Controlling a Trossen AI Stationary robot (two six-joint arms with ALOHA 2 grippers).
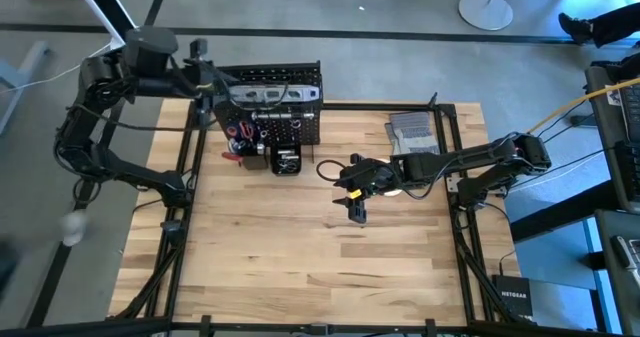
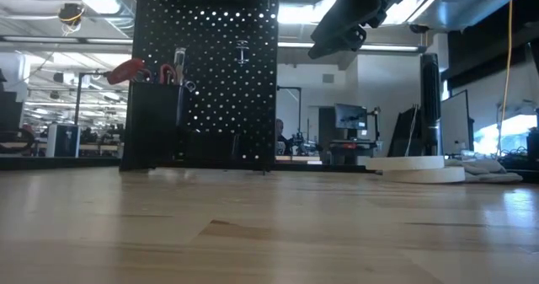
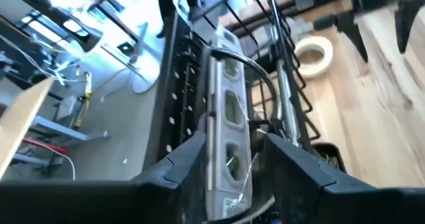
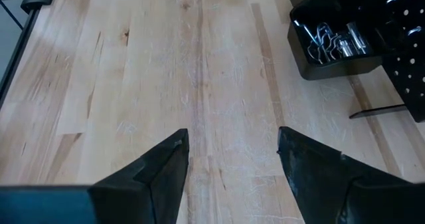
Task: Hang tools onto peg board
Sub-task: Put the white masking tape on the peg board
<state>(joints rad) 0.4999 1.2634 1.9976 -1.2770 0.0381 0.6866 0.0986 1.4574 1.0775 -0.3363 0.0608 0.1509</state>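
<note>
Letting go of the silver bar level (image 3: pixel 226 117), the left gripper (image 1: pixel 215 89) sits at the top edge of the peg board (image 1: pixel 290 77), upper centre-left of the high view; the left wrist view shows both dark fingers opening at the level's sides, with the bar running along the board's top. Whether the level is already seated on a hook cannot be told. On the board's front, red-handled pliers (image 2: pixel 126 69) stand in a small black bin (image 2: pixel 156 115) at the left of the low view, and another black bin (image 4: pixel 332 48), upper right of the right wrist view, holds bright metal pieces. The right gripper (image 1: pixel 357 209) hangs over bare table (image 1: pixel 300 267) near the centre of the high view, jaws spread wide and grasping nothing. A white tape roll (image 2: pixel 413 168) lies flat on the table at the right of the low view, partly hidden under the right arm from above, and grey work gloves (image 1: pixel 410 129) lie at the table's upper right. Judgement: task is partway, with pliers stowed, the level being placed, and the tape roll left to hang.
</note>
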